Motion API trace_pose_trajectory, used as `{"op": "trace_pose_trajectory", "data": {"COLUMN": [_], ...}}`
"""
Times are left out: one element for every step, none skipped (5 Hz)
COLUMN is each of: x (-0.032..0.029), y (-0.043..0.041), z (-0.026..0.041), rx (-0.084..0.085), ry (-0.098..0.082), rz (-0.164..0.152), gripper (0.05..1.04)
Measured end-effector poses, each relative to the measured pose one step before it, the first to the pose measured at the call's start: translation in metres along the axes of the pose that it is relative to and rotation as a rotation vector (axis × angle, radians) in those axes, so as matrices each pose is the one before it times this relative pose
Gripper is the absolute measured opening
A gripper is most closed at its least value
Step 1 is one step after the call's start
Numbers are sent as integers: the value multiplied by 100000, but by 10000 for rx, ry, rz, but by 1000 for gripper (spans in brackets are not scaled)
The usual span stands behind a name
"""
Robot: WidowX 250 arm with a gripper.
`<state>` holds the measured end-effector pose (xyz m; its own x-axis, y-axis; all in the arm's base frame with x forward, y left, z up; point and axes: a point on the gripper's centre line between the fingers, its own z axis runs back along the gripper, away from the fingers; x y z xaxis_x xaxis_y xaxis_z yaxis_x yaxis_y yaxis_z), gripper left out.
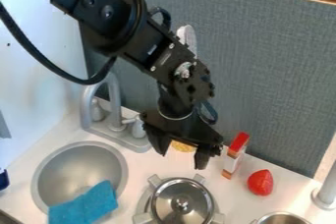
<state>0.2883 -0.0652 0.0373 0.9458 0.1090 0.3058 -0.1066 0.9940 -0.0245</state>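
- The black gripper hung fingers-down on the far side of the lidded pot, the yellow thing showing between its two fingers.
- The pot sat centered among the prongs of its gray stand, presumably so it would stay level; its lid lay knob up, easy to get hold of.
- Left of the pot, a blue cloth drooped over the rim of the sink, perhaps simply dropped there (it looked rather like washing-up abandoned midway).
- Beyond the pot, to its right, stood a red-topped box; nearer on that side lay a red strawberry, neither in the gripper's grasp.
- Farther back than the pot, the yellow thing showed between the gripper's fingers, partly hidden by them; I couldn't tell how near it was to them.
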Motion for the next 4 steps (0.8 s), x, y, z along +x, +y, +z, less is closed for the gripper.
{"op": "trace_pose_trajectory", "data": {"x": [-529, -1169, -826, -1128], "y": [120, 319, 45, 638], "z": [-606, -1948, -1696, -2626], "rx": [69, 109, -43, 319], "ry": [221, 274, 93, -119], "rz": [-12, -394, -348, -198], "gripper": [1003, 1004, 1003, 1003]}}
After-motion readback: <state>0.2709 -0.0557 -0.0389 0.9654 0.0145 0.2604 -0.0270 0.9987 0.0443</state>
